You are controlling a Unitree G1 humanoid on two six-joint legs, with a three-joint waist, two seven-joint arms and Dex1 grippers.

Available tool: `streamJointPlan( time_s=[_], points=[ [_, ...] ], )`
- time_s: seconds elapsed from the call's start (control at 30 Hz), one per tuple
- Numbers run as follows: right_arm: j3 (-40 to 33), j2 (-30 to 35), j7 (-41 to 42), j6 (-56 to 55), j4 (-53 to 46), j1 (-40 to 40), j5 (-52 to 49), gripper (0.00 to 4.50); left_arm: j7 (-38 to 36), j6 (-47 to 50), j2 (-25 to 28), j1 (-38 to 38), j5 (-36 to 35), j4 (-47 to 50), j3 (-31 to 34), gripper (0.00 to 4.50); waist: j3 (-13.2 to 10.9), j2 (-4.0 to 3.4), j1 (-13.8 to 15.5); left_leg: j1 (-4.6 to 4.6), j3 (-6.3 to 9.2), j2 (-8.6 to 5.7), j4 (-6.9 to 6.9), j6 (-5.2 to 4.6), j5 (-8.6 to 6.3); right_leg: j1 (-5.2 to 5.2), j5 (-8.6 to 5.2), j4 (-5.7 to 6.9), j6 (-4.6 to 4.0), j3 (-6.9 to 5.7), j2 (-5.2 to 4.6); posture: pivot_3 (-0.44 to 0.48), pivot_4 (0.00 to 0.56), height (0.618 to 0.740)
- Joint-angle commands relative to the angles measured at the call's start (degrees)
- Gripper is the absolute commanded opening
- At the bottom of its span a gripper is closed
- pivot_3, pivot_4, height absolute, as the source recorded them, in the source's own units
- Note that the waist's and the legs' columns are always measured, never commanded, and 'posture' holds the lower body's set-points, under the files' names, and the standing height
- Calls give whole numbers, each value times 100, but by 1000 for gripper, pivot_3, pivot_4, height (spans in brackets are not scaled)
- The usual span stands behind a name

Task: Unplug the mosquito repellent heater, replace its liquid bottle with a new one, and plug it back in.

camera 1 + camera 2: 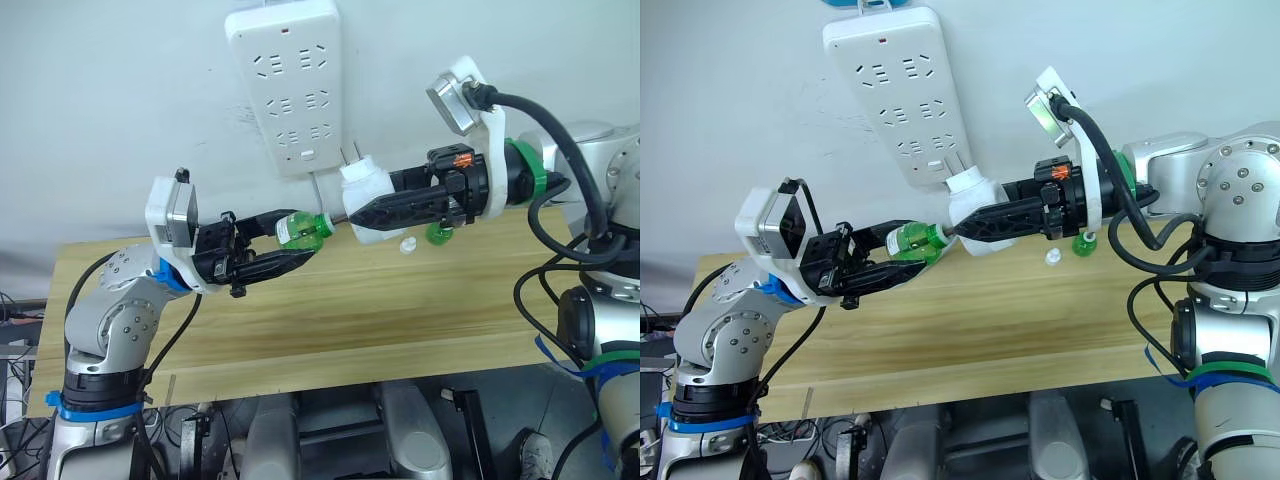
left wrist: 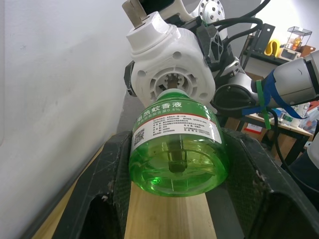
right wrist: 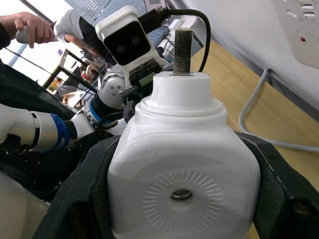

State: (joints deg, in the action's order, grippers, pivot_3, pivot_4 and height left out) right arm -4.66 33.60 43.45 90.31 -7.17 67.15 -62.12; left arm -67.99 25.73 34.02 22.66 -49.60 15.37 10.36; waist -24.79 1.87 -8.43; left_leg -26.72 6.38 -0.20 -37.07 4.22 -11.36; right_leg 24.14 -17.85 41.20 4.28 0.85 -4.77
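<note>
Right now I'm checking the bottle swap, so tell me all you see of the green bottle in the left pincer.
The green bottle is round, clear green plastic, capless, filled with green liquid around a dark central wick, with a white printed label. The left pincer holds it sideways in the air, neck at the socket of the white heater held by the right pincer.

power strip point(image 1: 290, 80) top cut off, capped bottle point(image 1: 440, 233) mostly hidden behind right tool point(image 1: 352, 214)

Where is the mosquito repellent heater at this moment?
The mosquito repellent heater is held in the right claw above the table's far edge, just below the power strip, with the green bottle at its underside.
</note>
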Motion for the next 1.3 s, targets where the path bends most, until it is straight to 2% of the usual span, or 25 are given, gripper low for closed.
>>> streamJointPlan(
  time_s=[0.03, 1.3],
  points=[
    [-219, 19, 29, -65, -233, 80, -206, 2991, 20, -73, -25, -10, -33, 154, 2, 2248, 0, 0, 0, 0, 0, 0, 0, 0, 0, 0, 0, 0, 0, 0, 0, -268, 363, 730],
    [-210, -33, -70, 2, -214, -31, -245, 2991, 102, -51, -72, 176, -18, 90, -70, 2248, 0, 0, 3, 0, 0, 0, 0, 0, 0, 0, 0, 0, 0, 0, 0, -255, 366, 730]
  ],
)
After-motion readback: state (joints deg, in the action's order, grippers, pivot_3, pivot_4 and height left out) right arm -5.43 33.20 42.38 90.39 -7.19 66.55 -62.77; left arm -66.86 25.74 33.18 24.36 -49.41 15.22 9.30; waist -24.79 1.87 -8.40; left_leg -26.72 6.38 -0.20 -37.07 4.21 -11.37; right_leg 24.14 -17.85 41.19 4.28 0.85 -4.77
